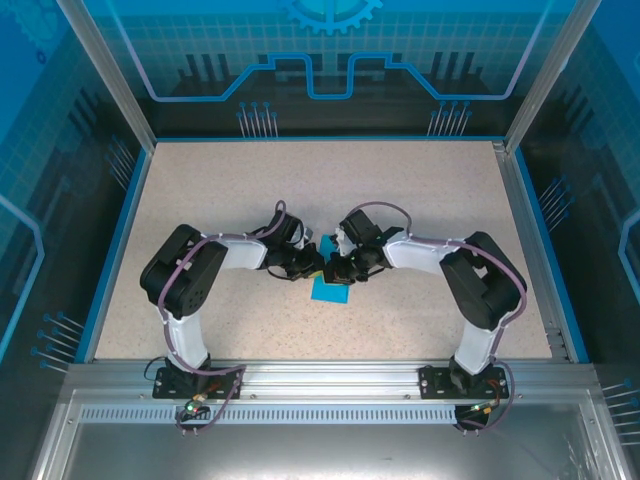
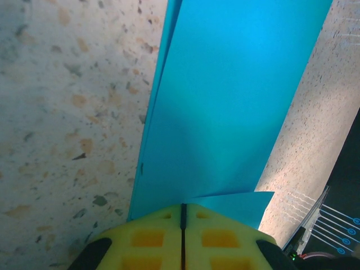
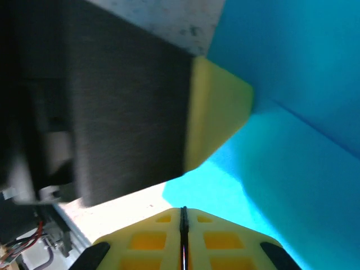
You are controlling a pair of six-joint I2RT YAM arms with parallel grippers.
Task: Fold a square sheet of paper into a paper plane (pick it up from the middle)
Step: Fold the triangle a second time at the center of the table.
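Left wrist cam: left end effector (image 2: 183,216) is closed tight, its yellow halves meeting on a thin seam right at the near edge of the blue paper (image 2: 225,101). The paper lies on the speckled table (image 2: 67,112), doubled over (layered edge down its left side, small flap by the tips).

Right end effector (image 3: 183,219) is closed too, with the paper just beyond it. The left one's yellow fingertip (image 3: 216,112) touches the paper there. Can't tell if either actually pinches it.

Overhead: both meet tip to tip mid-table, paper (image 1: 330,291) showing on their near side.
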